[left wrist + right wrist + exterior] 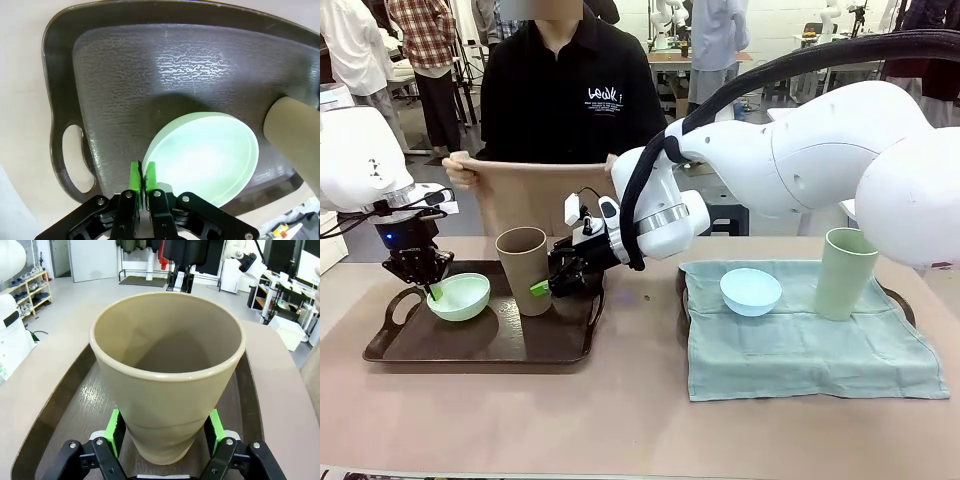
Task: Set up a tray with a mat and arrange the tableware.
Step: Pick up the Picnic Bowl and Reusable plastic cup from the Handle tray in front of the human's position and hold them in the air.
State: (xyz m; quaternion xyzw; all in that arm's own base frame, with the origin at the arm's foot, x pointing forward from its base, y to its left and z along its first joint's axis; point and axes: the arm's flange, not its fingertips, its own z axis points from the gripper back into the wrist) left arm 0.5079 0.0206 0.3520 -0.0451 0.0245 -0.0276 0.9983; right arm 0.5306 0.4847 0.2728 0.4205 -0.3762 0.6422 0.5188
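A mint green bowl (460, 296) (205, 157) and a tan tumbler (524, 268) (167, 385) stand on the dark brown tray (470, 345) (150, 65) at the left. My left gripper (430, 290) (142, 175) is shut on the bowl's left rim. My right gripper (542, 288) (165, 432) reaches across the middle and is shut on the tumbler's lower part, one green pad (116, 432) on each side. Behind this tray a person holds up a tan mat (540, 195) with both hands.
At the right, a second tray (902, 300) lies under a grey-green mat (800, 350). A light blue bowl (751, 290) and a pale green tumbler (846, 272) stand on it. Bare tabletop runs along the front edge.
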